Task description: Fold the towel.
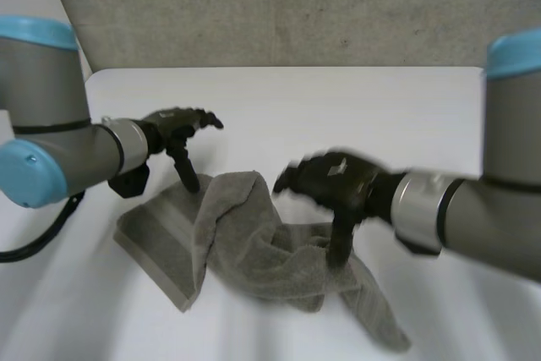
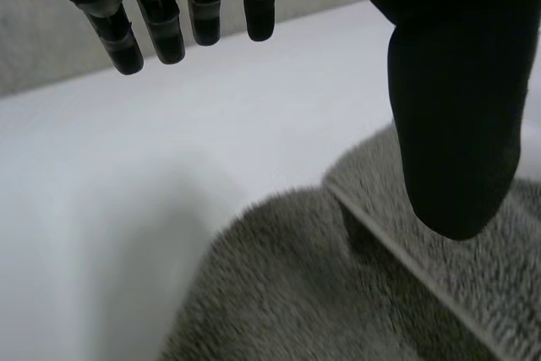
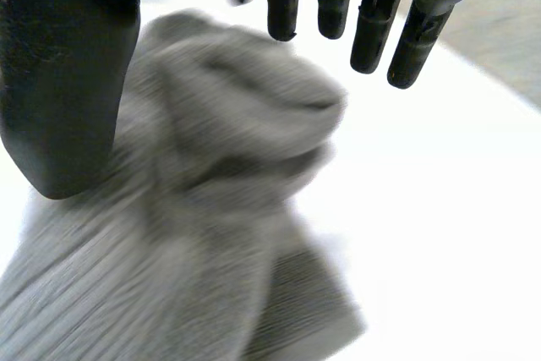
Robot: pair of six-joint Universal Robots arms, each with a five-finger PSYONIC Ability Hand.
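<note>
A grey towel (image 1: 254,247) lies crumpled on the white table (image 1: 338,107), bunched into a ridge through its middle. My left hand (image 1: 177,133) hovers over the towel's far left corner, open, fingers (image 2: 161,27) spread and thumb (image 2: 456,116) pointing down just above the cloth (image 2: 338,293). My right hand (image 1: 334,179) hangs over the towel's right part, open too, with its thumb (image 3: 63,90) down near the cloth (image 3: 228,175) and its fingers (image 3: 372,23) held clear. Neither hand grips the cloth.
A grey panel (image 1: 279,6) stands behind the table's far edge. Bare white table surface lies beyond the towel and on both sides of it.
</note>
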